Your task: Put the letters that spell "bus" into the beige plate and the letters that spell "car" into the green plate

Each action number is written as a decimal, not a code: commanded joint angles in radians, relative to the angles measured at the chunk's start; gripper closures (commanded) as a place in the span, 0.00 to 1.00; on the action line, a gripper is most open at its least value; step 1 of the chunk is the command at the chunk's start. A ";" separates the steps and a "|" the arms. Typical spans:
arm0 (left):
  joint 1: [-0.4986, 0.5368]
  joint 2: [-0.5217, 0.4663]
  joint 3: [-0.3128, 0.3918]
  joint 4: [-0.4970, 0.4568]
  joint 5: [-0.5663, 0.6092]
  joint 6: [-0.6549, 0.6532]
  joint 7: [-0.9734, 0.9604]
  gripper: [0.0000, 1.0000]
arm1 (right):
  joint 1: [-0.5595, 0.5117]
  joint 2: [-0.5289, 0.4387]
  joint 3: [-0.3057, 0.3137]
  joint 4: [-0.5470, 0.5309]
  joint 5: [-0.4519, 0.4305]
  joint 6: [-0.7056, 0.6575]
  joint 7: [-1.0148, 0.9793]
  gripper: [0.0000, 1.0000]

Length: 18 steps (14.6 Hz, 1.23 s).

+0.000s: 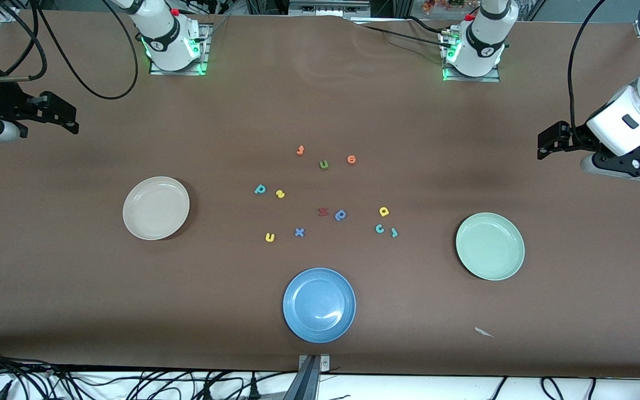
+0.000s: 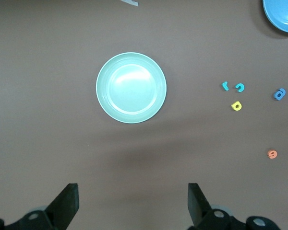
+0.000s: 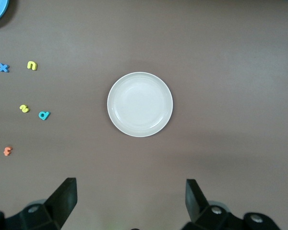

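Note:
The beige plate lies empty toward the right arm's end, the green plate empty toward the left arm's end. Between them lie the teal "b", yellow "s" and yellow "u", and beside the green plate the yellow "a", teal "c" and teal "r". My left gripper hangs open high over the table by the green plate. My right gripper hangs open high by the beige plate. Both hold nothing.
A blue plate lies nearest the front camera. Other letters are scattered mid-table: a blue "x", a red letter, a darker blue looped letter, a green "u", an orange "o" and another orange letter.

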 commanded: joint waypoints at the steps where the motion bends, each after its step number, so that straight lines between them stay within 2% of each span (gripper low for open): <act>1: 0.003 -0.009 -0.003 -0.003 0.017 -0.010 0.013 0.00 | -0.001 -0.005 -0.003 -0.017 0.013 0.023 -0.010 0.00; 18: 0.003 -0.007 -0.003 0.002 0.015 -0.012 0.013 0.00 | -0.001 0.000 -0.004 -0.018 0.013 0.039 -0.010 0.00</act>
